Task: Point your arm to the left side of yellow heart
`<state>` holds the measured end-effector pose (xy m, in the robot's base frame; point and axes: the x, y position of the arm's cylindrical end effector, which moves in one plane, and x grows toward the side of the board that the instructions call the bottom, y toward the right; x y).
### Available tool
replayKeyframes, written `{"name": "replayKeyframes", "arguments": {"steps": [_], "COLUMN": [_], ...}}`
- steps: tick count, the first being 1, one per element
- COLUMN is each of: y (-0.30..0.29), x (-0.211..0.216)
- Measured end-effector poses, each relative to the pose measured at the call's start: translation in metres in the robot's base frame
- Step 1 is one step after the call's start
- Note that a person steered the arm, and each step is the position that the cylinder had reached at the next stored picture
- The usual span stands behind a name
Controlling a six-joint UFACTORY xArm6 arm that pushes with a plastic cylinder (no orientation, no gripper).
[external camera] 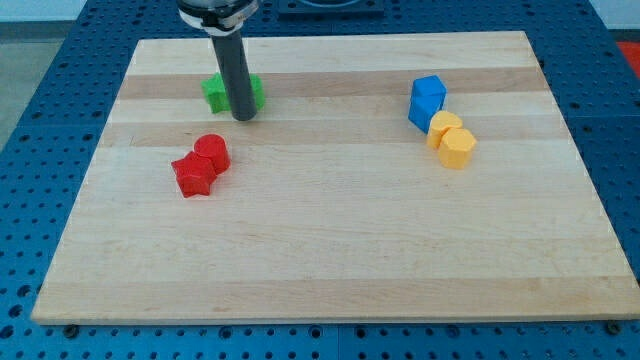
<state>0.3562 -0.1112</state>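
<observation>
One dark rod, my tip (pixel 243 117), gripping nothing, is touching the green block (pixel 232 92); crossing rightward is risking nudging the yellow heart-shaped block (pixel 452 139) beside the blue block (pixel 427 101).

A lab: wooden board (pixel 330 250) on blue perforated bench (pixel 40 60).

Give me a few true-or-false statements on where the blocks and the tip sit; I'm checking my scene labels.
1. My tip sits at the green block. True.
2. The blue block touches the red blocks. False: it adjoins the yellow blocks at the view's right.
3. The red blocks lie below the green block in the view. True.
4. My tip rests just left of the yellow blocks. False: it is far off, at the view's upper left.
</observation>
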Motion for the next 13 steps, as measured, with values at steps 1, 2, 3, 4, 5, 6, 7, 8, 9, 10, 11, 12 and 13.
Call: {"name": "replayKeyframes", "arguments": {"steps": [1, 2, 3, 4, 5, 6, 7, 8, 9, 10, 11, 12, 13], "y": [0.031, 0.056, 0.08, 0.101, 0.101, 0.101, 0.109, 0.112, 0.117, 0.137, 0.143, 0.162, 0.164], "x": [0.002, 0.018, 0.039, 0.046, 0.046, 0.046, 0.046, 0.046, 0.047, 0.047, 0.047, 0.049, 0.051]}}
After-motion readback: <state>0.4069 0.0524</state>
